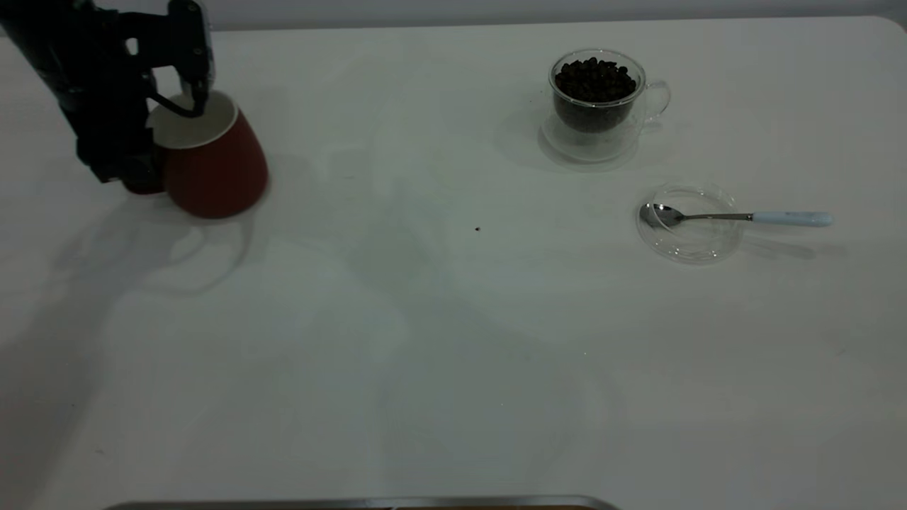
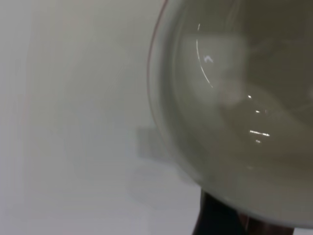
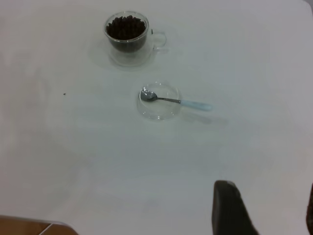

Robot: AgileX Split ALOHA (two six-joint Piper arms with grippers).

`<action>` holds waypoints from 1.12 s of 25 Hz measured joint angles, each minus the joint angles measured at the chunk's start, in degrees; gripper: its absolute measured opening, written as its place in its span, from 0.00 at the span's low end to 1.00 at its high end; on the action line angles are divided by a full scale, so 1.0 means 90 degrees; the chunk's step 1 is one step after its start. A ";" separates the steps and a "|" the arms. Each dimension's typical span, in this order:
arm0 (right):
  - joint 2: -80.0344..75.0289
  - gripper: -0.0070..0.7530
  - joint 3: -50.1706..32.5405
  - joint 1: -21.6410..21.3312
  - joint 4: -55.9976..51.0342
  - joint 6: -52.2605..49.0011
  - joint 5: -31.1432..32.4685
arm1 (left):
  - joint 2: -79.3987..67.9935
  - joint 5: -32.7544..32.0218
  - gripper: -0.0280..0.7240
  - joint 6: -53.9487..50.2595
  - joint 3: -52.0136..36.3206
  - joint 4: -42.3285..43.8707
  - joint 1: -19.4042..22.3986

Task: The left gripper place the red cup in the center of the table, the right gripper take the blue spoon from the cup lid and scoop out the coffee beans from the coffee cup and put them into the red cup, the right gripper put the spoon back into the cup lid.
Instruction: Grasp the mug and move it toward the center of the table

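Note:
The red cup point(image 1: 216, 166) is at the far left of the table point(image 1: 425, 340), tilted, its white inside facing up and left. My left gripper point(image 1: 186, 106) is shut on its rim, one finger inside the cup. The right half of the left wrist view is filled by the cup's white inside point(image 2: 234, 107), with a dark finger point(image 2: 215, 220) at its edge. The coffee cup point(image 1: 599, 106) point(image 3: 127, 39) stands at the back right, heaped with coffee beans point(image 1: 594, 78). In front of it the blue spoon point(image 1: 737, 217) point(image 3: 173, 101) lies with its bowl in the cup lid point(image 1: 689, 225) point(image 3: 159, 102). My right gripper point(image 3: 269, 215) hangs open, well short of the lid.
One stray bean point(image 1: 477, 229) lies near the middle of the table. A metal strip point(image 1: 354, 504) runs along the near edge. The table's rounded corner point(image 1: 894, 25) is at the back right.

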State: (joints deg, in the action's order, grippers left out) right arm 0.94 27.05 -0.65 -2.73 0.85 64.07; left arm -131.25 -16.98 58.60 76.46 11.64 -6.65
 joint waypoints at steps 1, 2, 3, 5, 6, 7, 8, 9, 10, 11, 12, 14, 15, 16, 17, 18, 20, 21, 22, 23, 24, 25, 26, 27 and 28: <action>0.0000 0.56 0.0000 0.0000 0.0000 0.0000 0.0000 | -0.0021 0.0024 0.75 0.0013 0.0054 0.0000 -0.0056; 0.0000 0.56 0.0000 0.0000 0.0000 0.0000 0.0000 | -0.0037 0.0048 0.75 0.0014 0.0104 0.0000 -0.0126; 0.0000 0.56 0.0000 0.0000 0.0000 0.0000 0.0000 | -0.0043 0.0066 0.75 0.0020 0.0165 0.0000 -0.0195; 0.0000 0.56 0.0000 0.0000 0.0000 0.0000 0.0000 | -0.0045 0.0086 0.75 0.0033 0.0300 0.0000 -0.0381; 0.0000 0.56 0.0000 0.0000 0.0000 0.0000 0.0000 | -0.0045 0.0104 0.75 0.0032 0.0351 0.0000 -0.0479; 0.0000 0.56 0.0000 0.0000 0.0000 0.0000 0.0000 | -0.0045 0.0147 0.75 0.0032 0.0389 0.0000 -0.0557; 0.0000 0.56 0.0000 0.0000 0.0000 0.0000 0.0000 | -0.0051 0.0158 0.75 0.0032 0.0419 0.0000 -0.0647; 0.0000 0.56 0.0000 0.0000 0.0000 0.0000 0.0000 | -0.0058 0.0158 0.75 0.0032 0.0445 0.0000 -0.0733; 0.0000 0.56 0.0000 0.0000 0.0000 0.0000 0.0000 | -0.0074 0.0165 0.75 0.0032 0.0453 0.0000 -0.0796; 0.0000 0.56 0.0000 0.0000 0.0000 0.0000 0.0000 | -0.0096 0.0172 0.75 0.0032 0.0455 0.0000 -0.0870; 0.0000 0.56 0.0000 0.0000 0.0000 0.0000 0.0000 | -0.0110 0.0180 0.75 0.0032 0.0455 0.0000 -0.0937; 0.0000 0.56 0.0000 0.0000 0.0000 0.0000 0.0000 | -0.0155 0.0180 0.75 0.0032 0.0455 0.0000 -0.1069; 0.0000 0.56 0.0000 0.0000 0.0000 0.0000 0.0000 | -0.0182 0.0180 0.75 0.0032 0.0455 0.0000 -0.1145; 0.0000 0.56 0.0000 0.0000 0.0000 0.0000 0.0000 | -0.0213 0.0180 0.75 0.0032 0.0455 0.0000 -0.1226; 0.0000 0.56 0.0000 0.0000 0.0000 0.0000 0.0000 | -0.0239 0.0185 0.75 0.0032 0.0455 0.0000 -0.1292; 0.0000 0.56 0.0000 0.0000 0.0000 0.0000 0.0000 | -0.0272 0.0185 0.75 0.0032 0.0455 0.0000 -0.1369; 0.0000 0.56 0.0000 0.0000 0.0000 0.0000 0.0000 | -0.0295 0.0213 0.75 0.0032 0.0455 0.0000 -0.1515; 0.0000 0.56 0.0000 0.0000 0.0000 0.0006 0.0000 | -0.0301 0.0244 0.75 0.0032 0.0455 0.0000 -0.1575; 0.0000 0.56 0.0000 0.0000 0.0000 0.0006 0.0000 | -0.0301 0.0273 0.75 0.0032 0.0460 0.0000 -0.1642; 0.0000 0.56 0.0000 0.0000 0.0000 0.0006 0.0000 | -0.0308 0.0287 0.75 0.0032 0.0478 0.0000 -0.1713; 0.0000 0.56 0.0000 0.0000 0.0000 0.0006 0.0000 | -0.0308 0.0315 0.75 0.0032 0.0494 -0.0006 -0.1785; 0.0000 0.56 0.0000 0.0000 0.0000 0.0006 0.0000 | -0.0308 0.0359 0.75 0.0032 0.0507 -0.0006 -0.1844; 0.0000 0.56 0.0000 0.0000 0.0000 0.0006 0.0000 | -0.0308 0.0396 0.75 0.0032 0.0512 -0.0006 -0.1913; 0.0000 0.56 0.0000 0.0000 0.0000 0.0006 0.0000 | -0.0308 0.0436 0.75 0.0032 0.0512 -0.0006 -0.1974; 0.0000 0.56 0.0000 0.0000 0.0000 0.0006 0.0000 | -0.0308 0.0467 0.75 0.0032 0.0512 -0.0006 -0.2021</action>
State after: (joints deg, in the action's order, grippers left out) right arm 0.94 27.05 -0.65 -2.73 0.91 64.07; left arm -134.02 -12.77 58.88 81.07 11.58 -24.84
